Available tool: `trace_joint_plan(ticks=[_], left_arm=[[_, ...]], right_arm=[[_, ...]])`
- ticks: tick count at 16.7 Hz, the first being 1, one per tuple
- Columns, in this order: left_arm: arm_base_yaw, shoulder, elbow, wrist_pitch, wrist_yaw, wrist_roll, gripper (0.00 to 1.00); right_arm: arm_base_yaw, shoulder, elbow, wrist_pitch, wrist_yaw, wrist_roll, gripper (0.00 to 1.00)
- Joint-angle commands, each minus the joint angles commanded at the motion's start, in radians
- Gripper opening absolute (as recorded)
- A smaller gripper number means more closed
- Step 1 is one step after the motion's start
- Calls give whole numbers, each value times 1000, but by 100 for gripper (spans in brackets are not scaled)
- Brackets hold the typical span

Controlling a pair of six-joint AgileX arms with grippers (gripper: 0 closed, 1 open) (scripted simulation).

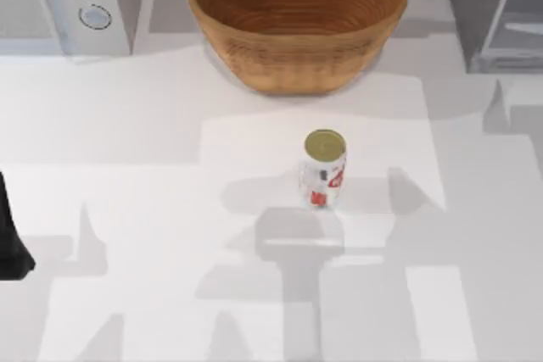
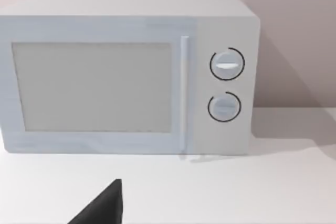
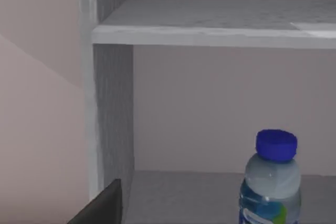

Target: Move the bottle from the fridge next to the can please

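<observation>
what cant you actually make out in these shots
- Bottle: lower body cut off by the right wrist view's edge; it stands under a fridge shelf.
- Fridge, top view: partly cut by the frame's corner; its inside can't be seen.
- Both grippers: a dark sliver at each wrist view's edge.
- Can: red marks too small to read.

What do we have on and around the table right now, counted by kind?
Drink containers: 2, the short white can with red marks and the clear plastic bottle with blue cap, standing on the fridge's lower shelf
Appliances: 2, the white microwave with two knobs and the grey fridge
Bowls: 1, the woven brown bowl
Total: 5
</observation>
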Motion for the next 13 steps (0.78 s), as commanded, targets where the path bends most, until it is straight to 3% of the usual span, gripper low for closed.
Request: trace_joint_plan(ticks=[7,13], left_arm=[[0,0,0,0,0,0,100],[0,0,0,0,0,0,100]], right_arm=[[-72,747,306,352,-57,1,100],[-104,1013,446,511,-80,0,100]])
